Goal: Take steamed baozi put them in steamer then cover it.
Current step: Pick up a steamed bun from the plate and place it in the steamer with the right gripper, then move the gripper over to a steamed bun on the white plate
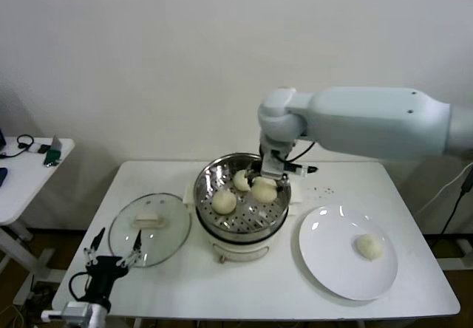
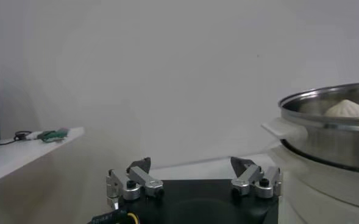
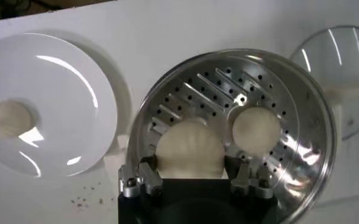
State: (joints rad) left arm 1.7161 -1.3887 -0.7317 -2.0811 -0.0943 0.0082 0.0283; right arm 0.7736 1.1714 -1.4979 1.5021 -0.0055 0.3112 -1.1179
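Observation:
The steel steamer (image 1: pixel 209 182) stands mid-table on its cream base. Two baozi lie on its perforated tray: one at the front left (image 1: pixel 224 201) and one at the back (image 1: pixel 242 179); a third is held above the tray in my right gripper (image 1: pixel 270 171). In the right wrist view my right gripper (image 3: pixel 192 163) is closed on that baozi (image 3: pixel 189 146), holding it over the tray, where another (image 3: pixel 256 129) lies. A fourth baozi (image 1: pixel 369 246) lies on the white plate (image 1: pixel 325 258). The glass cover (image 1: pixel 150 228) lies flat to the left of the steamer. My left gripper (image 1: pixel 114 256) is open and idle near the front left corner.
A small side table (image 1: pixel 29 173) with cables stands further left. Dark crumbs (image 1: pixel 321 190) lie behind the plate. The left wrist view shows the steamer's rim (image 2: pixel 325 103) close on one side of my left gripper (image 2: pixel 190 164).

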